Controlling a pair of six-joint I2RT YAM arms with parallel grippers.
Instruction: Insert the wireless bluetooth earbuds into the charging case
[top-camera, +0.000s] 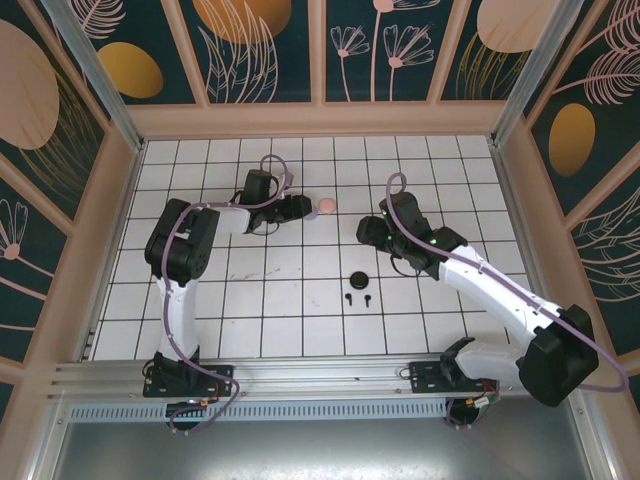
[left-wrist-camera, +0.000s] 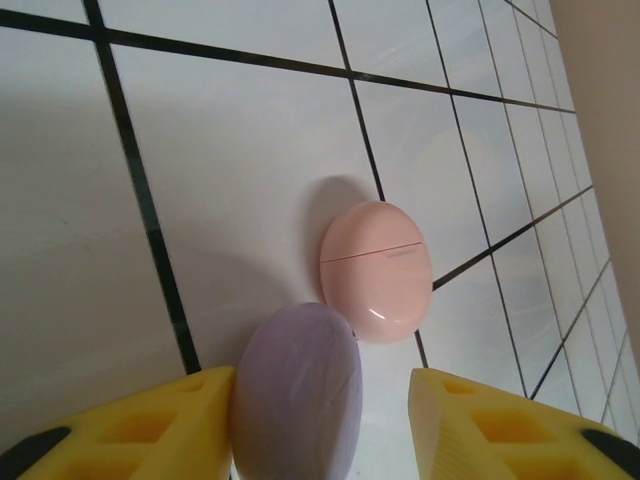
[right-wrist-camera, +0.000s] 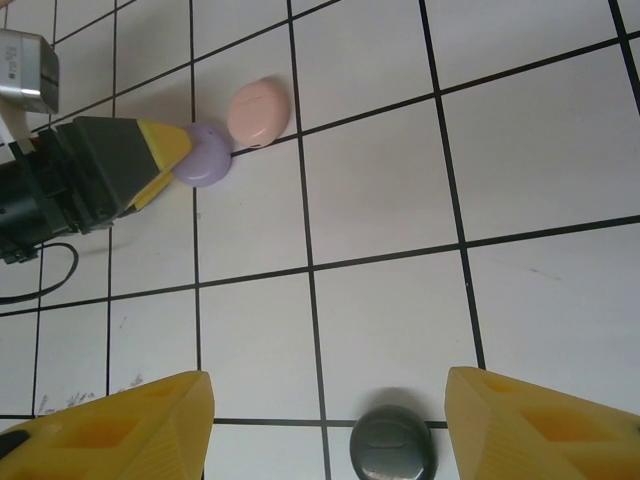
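Note:
A closed lilac charging case stands on edge between my left gripper fingers. It leans on the left finger, with a clear gap to the right one, so the gripper is open. A closed pink case lies just beyond it, touching it. In the top view my left gripper is at the back centre beside the pink case. My right gripper is open above the floor, with a closed dark case low between its fingers. Two black earbuds lie loose just in front of the dark case.
White tiled floor with black grid lines, walled on three sides by patterned panels. A metal rail runs along the near edge by the arm bases. Open tiles lie to the front left and far right.

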